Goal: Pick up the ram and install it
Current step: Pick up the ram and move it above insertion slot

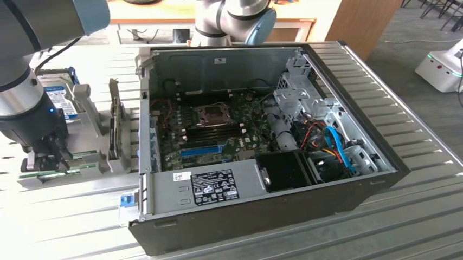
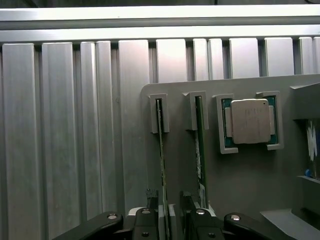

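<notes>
Looking down in the exterior view, a slatted metal table [image 1: 405, 227] carries an open desktop computer case [image 1: 253, 222] lying on its side. Inside it are a motherboard [image 1: 239, 130] with a bare processor socket [image 1: 214, 115], a long blue slot [image 1: 200, 151], a black fan [image 1: 285, 170] and blue cables [image 1: 336, 143]. A white sticker [image 1: 210, 187] on the grey metal box near the front bears black print and symbols too fine to read. Off the exterior view's left of the case, the robot arm [image 1: 21, 81] reaches down and its gripper [image 1: 45, 154] sits low over a grey parts holder [image 1: 65, 176]. An upright grey card [image 1: 114, 127] stands in the holder, on its side nearest the case, and a drive with a blue-and-white label [image 1: 58, 100] stands behind the arm; its writing cannot be read. From the wrist view, the same holder shows two narrow slots. The ram [image 2: 161, 160], a thin green stick seen edge-on, stands in one slot and runs between the two dark fingers [image 2: 151, 207]. The jaws are slightly apart, straddling the stick, with a gap showing on one side. A second ram stick [image 2: 200, 150] stands in the neighbouring slot, just beside the gripper. A square processor chip [image 2: 250, 121] with a pale metal lid rests in a framed pocket nearby; faint lettering on it is illegible.
</notes>
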`<state>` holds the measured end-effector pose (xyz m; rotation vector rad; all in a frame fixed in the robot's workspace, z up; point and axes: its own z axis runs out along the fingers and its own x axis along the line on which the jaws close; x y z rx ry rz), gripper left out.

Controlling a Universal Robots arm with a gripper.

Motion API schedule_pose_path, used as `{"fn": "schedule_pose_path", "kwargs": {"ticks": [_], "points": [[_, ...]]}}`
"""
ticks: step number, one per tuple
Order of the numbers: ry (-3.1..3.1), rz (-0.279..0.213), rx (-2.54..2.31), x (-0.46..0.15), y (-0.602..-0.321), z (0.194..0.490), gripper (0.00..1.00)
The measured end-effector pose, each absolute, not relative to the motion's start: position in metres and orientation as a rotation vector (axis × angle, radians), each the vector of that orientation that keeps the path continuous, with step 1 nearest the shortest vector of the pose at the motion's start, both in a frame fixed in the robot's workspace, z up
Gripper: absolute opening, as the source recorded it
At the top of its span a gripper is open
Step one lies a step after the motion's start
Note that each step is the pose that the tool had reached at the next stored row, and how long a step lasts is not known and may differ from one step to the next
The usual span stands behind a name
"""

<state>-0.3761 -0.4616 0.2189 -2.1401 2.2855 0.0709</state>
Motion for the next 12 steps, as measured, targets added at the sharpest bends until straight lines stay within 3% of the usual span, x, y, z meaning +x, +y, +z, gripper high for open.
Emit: {"fn": "schedule_pose_path", "kwargs": {"ticks": [12], "points": [[2.286,0.071,-2.14,-0.3761,-0.4617,0.213,0.31]]}}
